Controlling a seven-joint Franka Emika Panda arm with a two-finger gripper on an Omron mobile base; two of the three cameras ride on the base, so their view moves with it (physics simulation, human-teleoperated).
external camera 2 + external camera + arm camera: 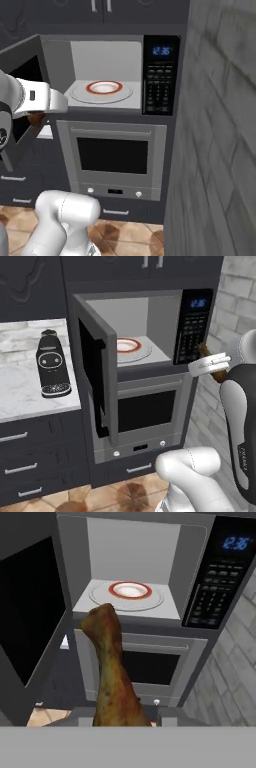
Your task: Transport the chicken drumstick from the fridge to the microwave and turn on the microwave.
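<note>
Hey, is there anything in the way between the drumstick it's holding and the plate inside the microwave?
Nothing visible. The gripper holds the chicken drumstick out in front of the microwave, whose door is swung wide open. The plate on the turntable sits bare.

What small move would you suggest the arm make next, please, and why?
Probably carry the chicken drumstick forward toward the plate in the microwave. The gripper holds the drumstick in front of the cavity, the door is swung open, and the plate is bare.
</note>
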